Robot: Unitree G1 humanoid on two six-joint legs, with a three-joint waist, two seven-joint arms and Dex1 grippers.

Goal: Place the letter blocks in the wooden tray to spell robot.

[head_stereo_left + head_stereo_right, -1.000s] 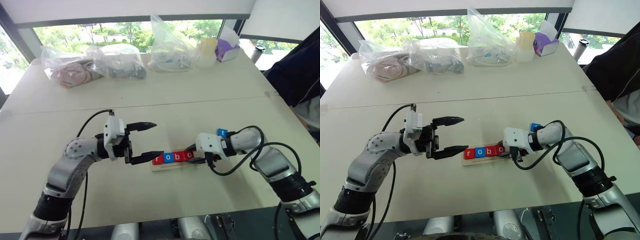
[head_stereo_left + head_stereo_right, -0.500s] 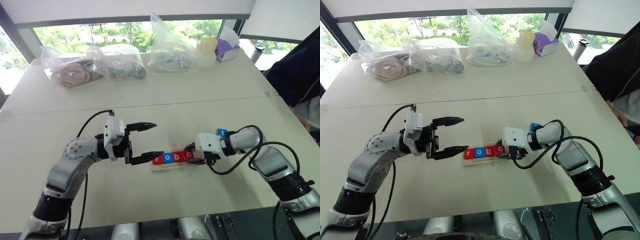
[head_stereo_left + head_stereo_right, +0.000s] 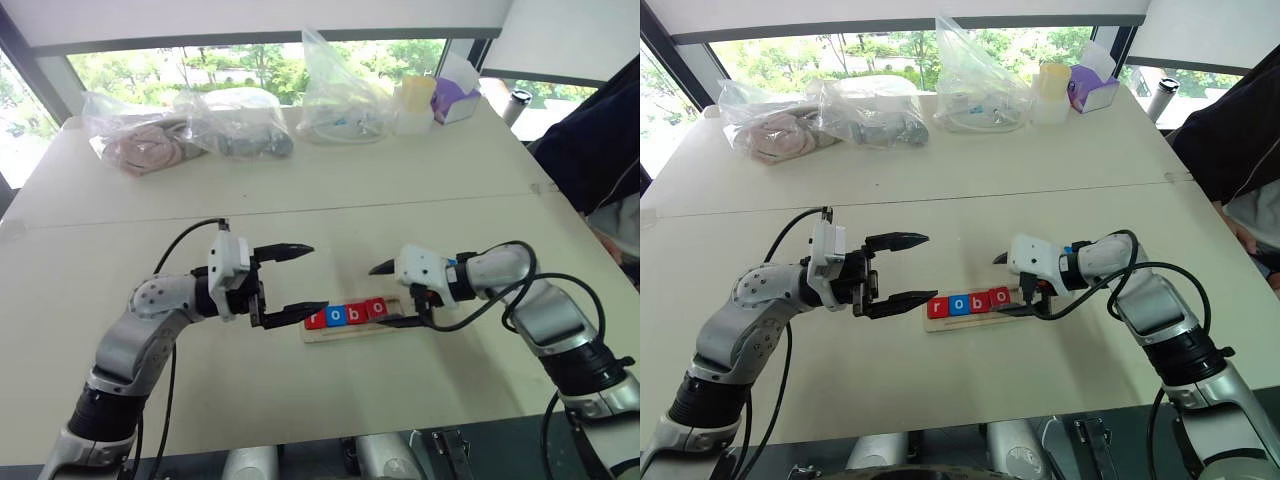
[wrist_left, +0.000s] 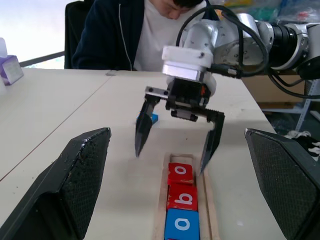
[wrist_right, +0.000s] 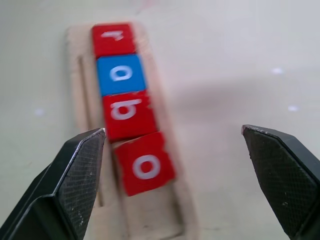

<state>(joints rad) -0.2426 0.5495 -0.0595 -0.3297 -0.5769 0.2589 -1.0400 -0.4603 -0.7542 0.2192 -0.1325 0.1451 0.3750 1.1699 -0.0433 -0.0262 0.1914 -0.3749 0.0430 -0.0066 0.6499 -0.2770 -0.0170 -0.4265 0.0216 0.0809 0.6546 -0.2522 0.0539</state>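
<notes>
Letter blocks (image 3: 346,314) sat in a row inside the wooden tray (image 3: 352,331) on the near half of the pale table (image 3: 420,180), four of them: a red r (image 5: 113,39), a blue o (image 5: 121,74), a red b (image 5: 128,114) and a red o (image 5: 146,169). The last red o lay slightly askew against the b, toward the tray's 3 o'clock end, with one slot of bare wood left beyond it. A fifth block, the blue block (image 4: 154,118), lay on the table outside the tray, near the right gripper at about 1 o'clock from the tray in the head views.

The right gripper (image 3: 394,295) hung just over the tray's 3 o'clock end, its two black fingers spread wide and holding nothing, one fingertip on each long side of the tray. The left gripper (image 3: 302,281) was at the tray's 9 o'clock end, pointing level toward it, its fingers also wide apart and empty, the lower fingertip well above the height of the red r.

At 12 o'clock, along the table's far edge, lay several clear plastic bags (image 3: 235,122), a tissue box (image 3: 455,98) and a yellow-lidded container (image 3: 415,103). A person in a dark jacket (image 3: 590,145) sat at the table's 2 o'clock side.
</notes>
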